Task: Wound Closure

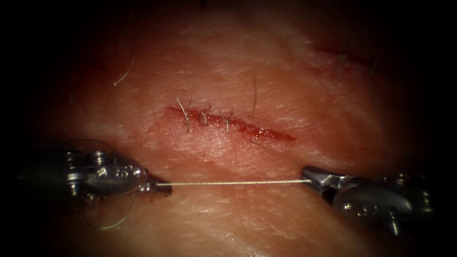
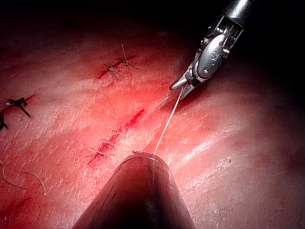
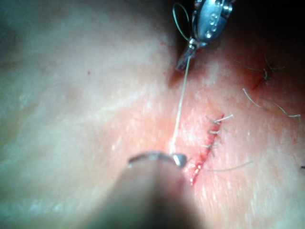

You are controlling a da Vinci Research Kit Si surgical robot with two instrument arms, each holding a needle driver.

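Light pools at the middle of the scene and fades to black at every edge

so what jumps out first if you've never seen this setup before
A pale thread stretched taut and level between the two tools, below the cut in the endoscope view: the left claw shut on one end, the right claw open around the other. Above it runs the red cut in the tissue, with three knotted stitches along its left part.

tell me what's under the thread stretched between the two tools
Bare tissue lies under the thread, which runs taut between the left end effector and right end effector, only the left shut on it, below the stitched cut. No needle visible; the jaws cover the thread's ends.
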